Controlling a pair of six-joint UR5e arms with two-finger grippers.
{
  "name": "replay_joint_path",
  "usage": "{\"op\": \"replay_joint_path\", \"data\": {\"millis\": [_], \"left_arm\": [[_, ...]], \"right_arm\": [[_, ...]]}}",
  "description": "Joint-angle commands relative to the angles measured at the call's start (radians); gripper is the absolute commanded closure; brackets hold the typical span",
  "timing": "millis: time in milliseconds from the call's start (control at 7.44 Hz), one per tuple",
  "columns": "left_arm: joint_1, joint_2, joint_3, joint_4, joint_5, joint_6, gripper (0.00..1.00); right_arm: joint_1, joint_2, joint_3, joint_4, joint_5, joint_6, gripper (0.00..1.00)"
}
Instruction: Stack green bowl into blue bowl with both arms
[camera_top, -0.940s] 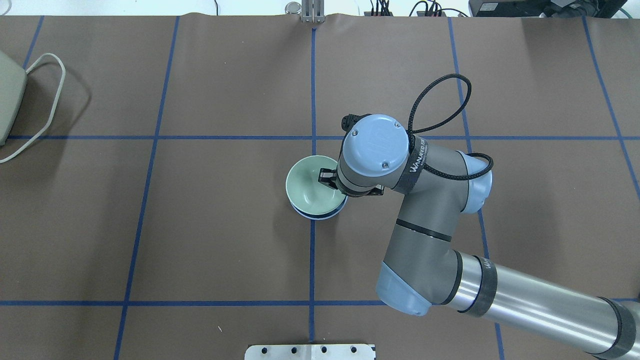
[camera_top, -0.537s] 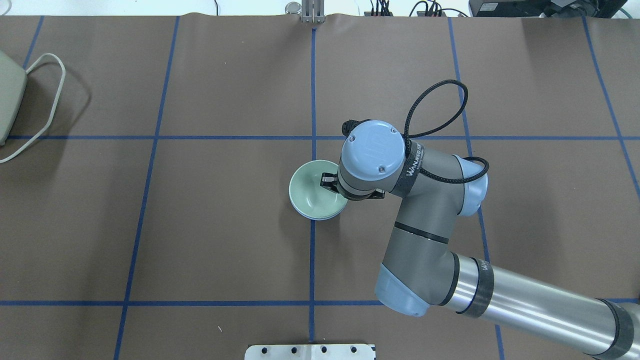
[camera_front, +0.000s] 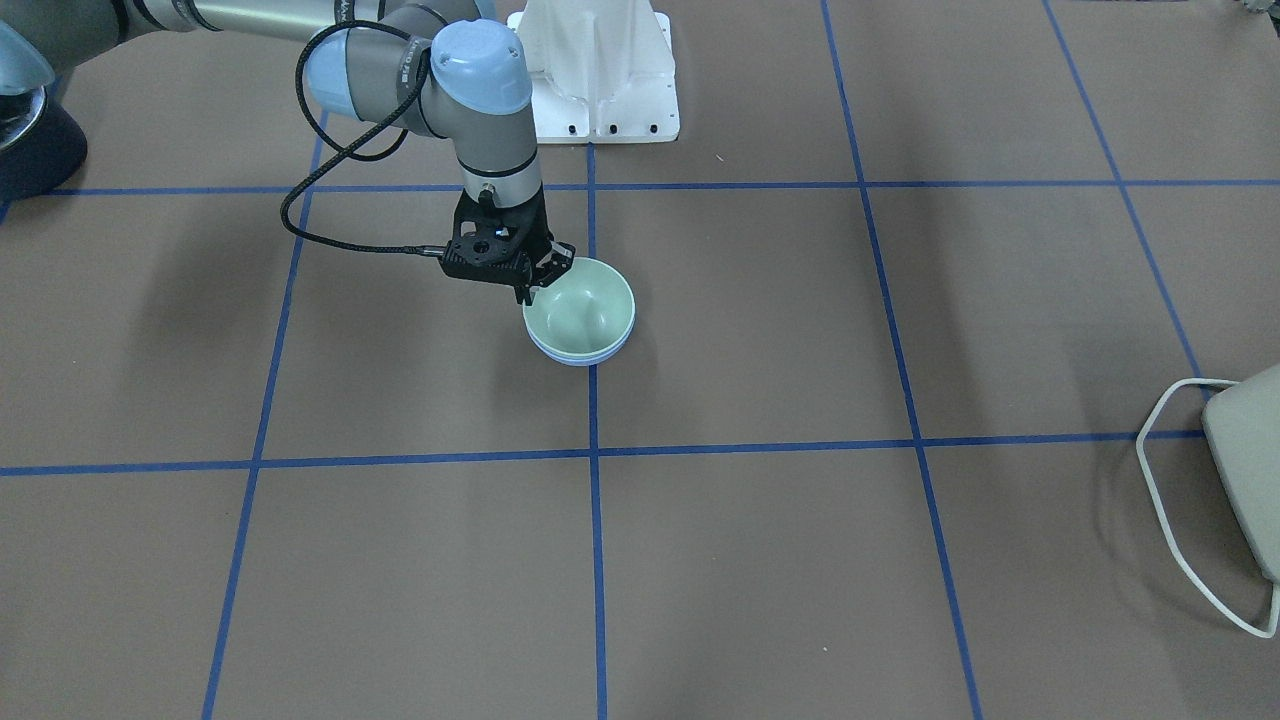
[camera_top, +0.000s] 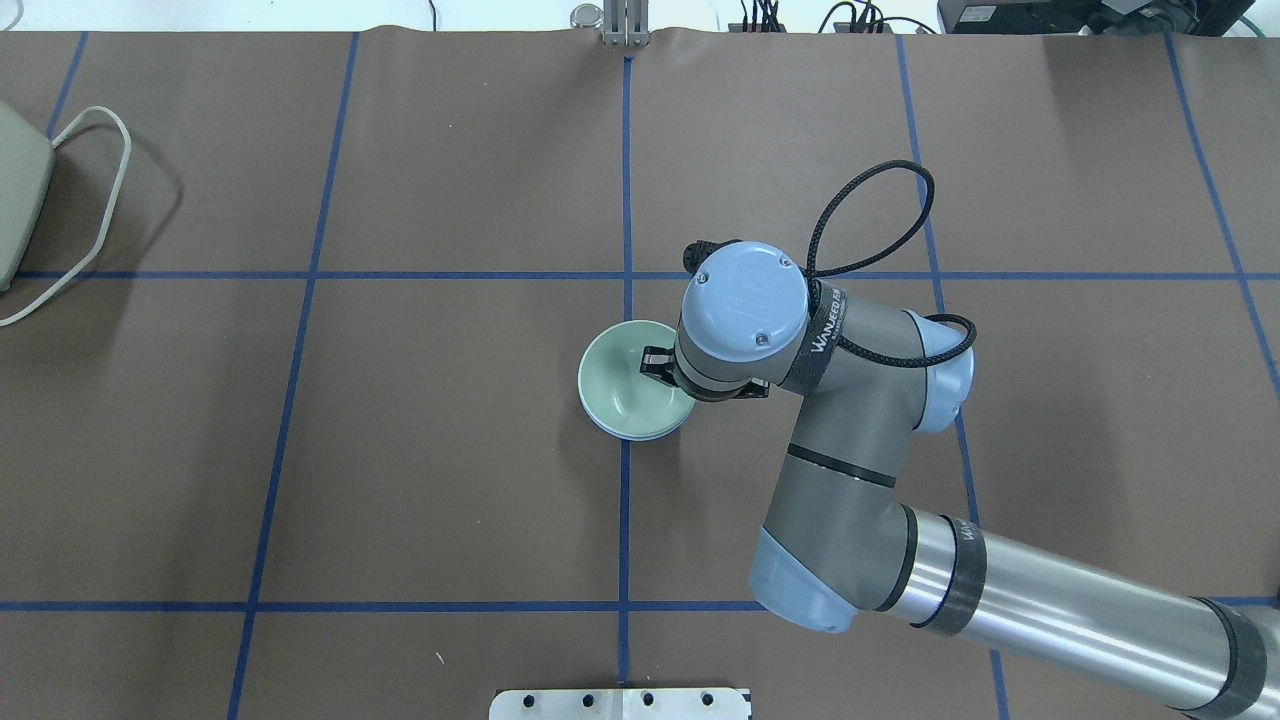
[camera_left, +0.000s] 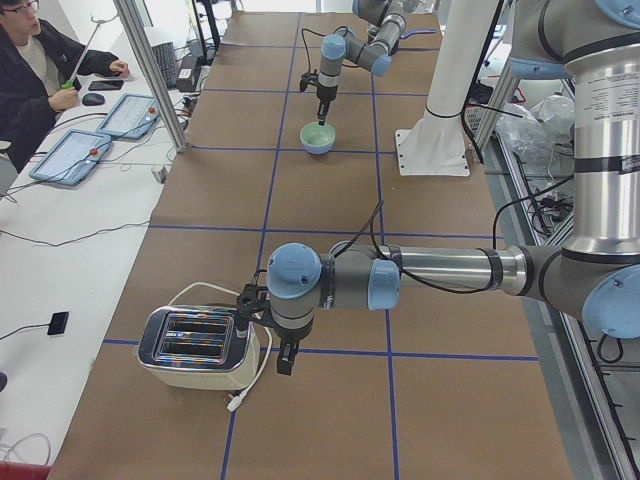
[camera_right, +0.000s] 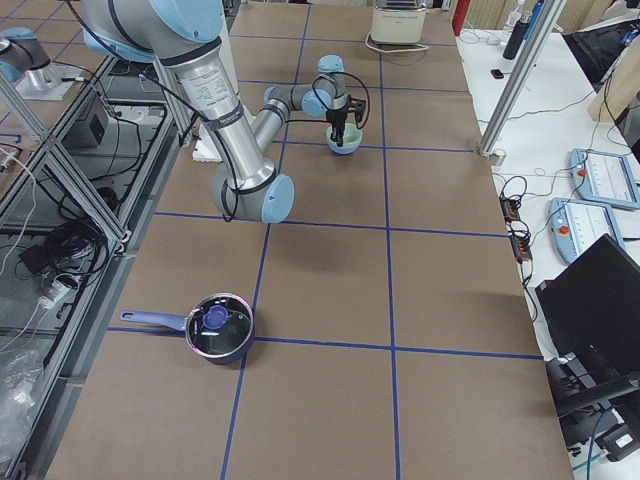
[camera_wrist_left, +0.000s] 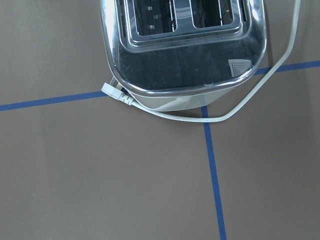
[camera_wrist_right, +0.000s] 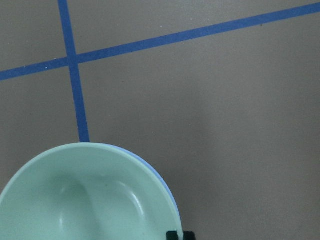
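Observation:
The pale green bowl (camera_front: 585, 305) sits nested inside the blue bowl (camera_front: 575, 358) near the table's middle; only a thin blue rim shows beneath it. The pair also shows in the overhead view, green bowl (camera_top: 625, 385) over blue rim (camera_top: 632, 437). My right gripper (camera_front: 540, 282) stands upright at the green bowl's rim, one finger inside (camera_top: 655, 358) and one outside, shut on that rim. The right wrist view shows the green bowl (camera_wrist_right: 85, 200) with the blue edge (camera_wrist_right: 161, 176). My left gripper (camera_left: 285, 360) hovers by a toaster, far from the bowls; I cannot tell if it is open or shut.
A chrome toaster (camera_wrist_left: 180, 50) with a white cord lies at the table's left end (camera_top: 15, 190). A dark pot with a blue handle (camera_right: 218, 328) sits at the right end. The white pedestal (camera_front: 595, 70) stands at the robot's base. A person sits beside the table (camera_left: 30, 80).
The right gripper has lowered the green bowl down into the blue bowl, so the blue one is now nearly covered. In the last half second nothing moved visibly.

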Motion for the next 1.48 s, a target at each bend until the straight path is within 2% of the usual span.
{"op": "replay_joint_path", "data": {"millis": [0, 269, 537, 806, 1075, 1343], "left_arm": [[0.0, 0.0, 0.002, 0.001, 0.0, 0.001, 0.01], [0.006, -0.002, -0.003, 0.001, -0.005, -0.054, 0.01], [0.046, -0.002, -0.005, -0.058, -0.005, -0.181, 0.01], [0.051, -0.002, -0.002, -0.082, -0.006, -0.212, 0.01], [0.058, 0.002, 0.0, -0.08, -0.005, -0.211, 0.01], [0.058, 0.023, 0.0, -0.08, -0.005, -0.209, 0.01]], "right_arm": [[-0.001, -0.003, 0.001, 0.034, -0.045, 0.0, 0.0], [0.102, -0.006, 0.022, 0.019, -0.016, -0.05, 0.0], [0.333, -0.061, 0.044, -0.016, 0.184, -0.307, 0.0], [0.545, -0.192, 0.052, -0.018, 0.318, -0.698, 0.0], [0.743, -0.382, 0.055, -0.01, 0.425, -1.039, 0.0], [0.875, -0.574, 0.058, -0.006, 0.519, -1.214, 0.0]]}}
